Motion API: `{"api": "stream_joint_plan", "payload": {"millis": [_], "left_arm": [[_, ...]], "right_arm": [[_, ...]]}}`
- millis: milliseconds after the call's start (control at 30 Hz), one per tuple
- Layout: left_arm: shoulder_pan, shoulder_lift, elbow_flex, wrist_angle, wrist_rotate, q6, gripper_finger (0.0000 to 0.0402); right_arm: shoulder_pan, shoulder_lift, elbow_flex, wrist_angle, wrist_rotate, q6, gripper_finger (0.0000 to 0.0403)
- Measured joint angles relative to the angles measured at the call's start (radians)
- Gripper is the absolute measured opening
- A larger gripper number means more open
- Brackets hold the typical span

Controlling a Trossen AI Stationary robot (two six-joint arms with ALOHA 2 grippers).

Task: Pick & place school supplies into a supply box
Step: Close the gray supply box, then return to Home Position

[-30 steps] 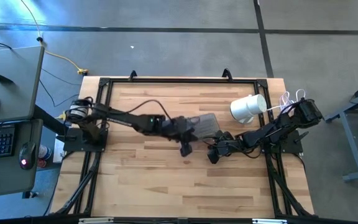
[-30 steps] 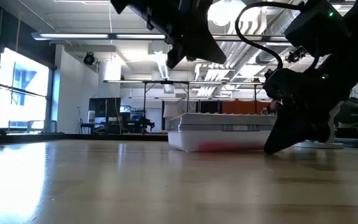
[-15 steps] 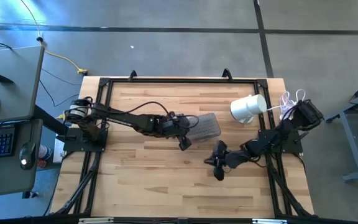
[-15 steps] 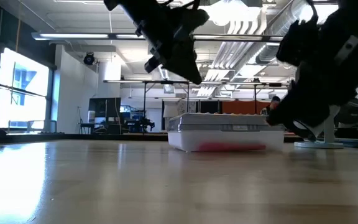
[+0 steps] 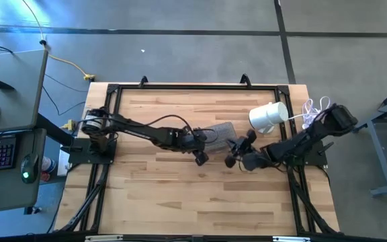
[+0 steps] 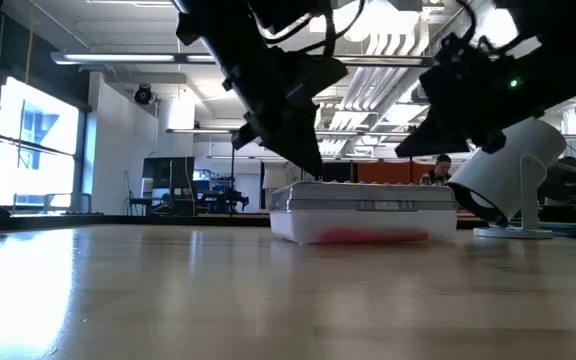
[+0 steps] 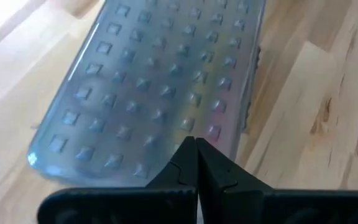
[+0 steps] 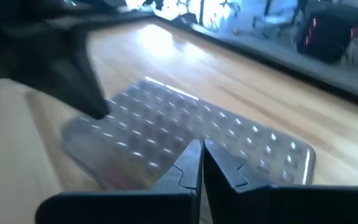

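The supply box (image 5: 220, 135) is a small clear case. Its dimpled greyish lid (image 7: 166, 74) is down, and it lies flat on the table at mid-width. A pink shape (image 6: 360, 236) shows through its wall; no other school supplies are in view. My left gripper (image 5: 200, 158) (image 7: 196, 146) is shut. It hangs just over the box's left end, and I cannot tell whether it touches the lid. My right gripper (image 5: 234, 156) (image 8: 202, 149) is shut too, raised in the air at the box's near right end, pointing toward the lid (image 8: 185, 130).
A white cylindrical object (image 5: 269, 115) stands on its base right of the box, with a white cable bundle (image 5: 312, 107) beyond it at the table's right edge. Bare wood (image 5: 173, 202) stretches from the box to the near edge.
My right gripper swung from beside the box toward the table's near edge, low over the wood. It then came back toward the box and rose well clear of the table. My left gripper came down closer to the box's left end. The box has stayed put.
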Motion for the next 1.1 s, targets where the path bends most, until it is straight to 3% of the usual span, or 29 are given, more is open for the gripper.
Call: {"api": "stream_joint_plan", "payload": {"millis": [267, 567, 833, 1100], "left_arm": [[0.002, 0.012, 0.003, -0.070, 0.016, -0.024, 0.0017], [0.009, 0.006, 0.007, -0.231, -0.053, -0.040, 0.0015], [0.008, 0.007, 0.005, -0.234, -0.077, -0.068, 0.0027], [-0.061, -0.041, 0.072, -0.308, -0.147, -0.015, 0.0013]], "right_arm": [[-0.141, 0.005, 0.004, -0.212, -0.236, 0.260, 0.0000], [-0.120, 0.011, 0.000, -0.089, -0.312, 0.181, 0.0000], [-0.091, 0.012, 0.000, -0.012, -0.287, 0.108, 0.0000], [-0.018, 0.006, 0.001, 0.242, -0.194, -0.160, 0.0000]]}}
